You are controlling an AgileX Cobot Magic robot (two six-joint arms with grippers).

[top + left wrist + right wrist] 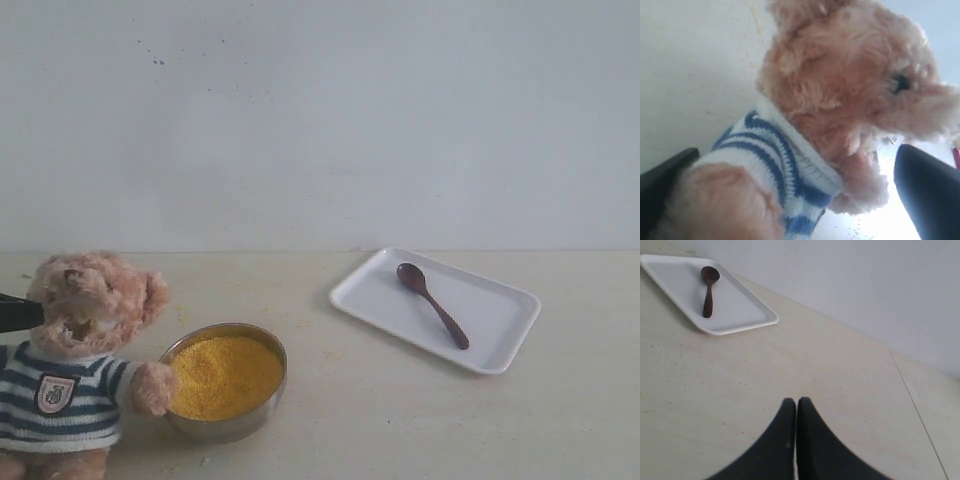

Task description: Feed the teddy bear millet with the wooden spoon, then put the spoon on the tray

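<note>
The teddy bear sits at the front left of the table, one paw against the metal bowl filled with yellow millet. My left gripper is open, its dark fingers standing on either side of the teddy bear; one finger shows beside the bear's head. The wooden spoon lies on the white tray at the right. My right gripper is shut and empty above bare table, well away from the wooden spoon and the tray.
A plain pale wall runs behind the cream table. A thin seam crosses the tabletop near the right gripper. The right arm is outside the exterior view.
</note>
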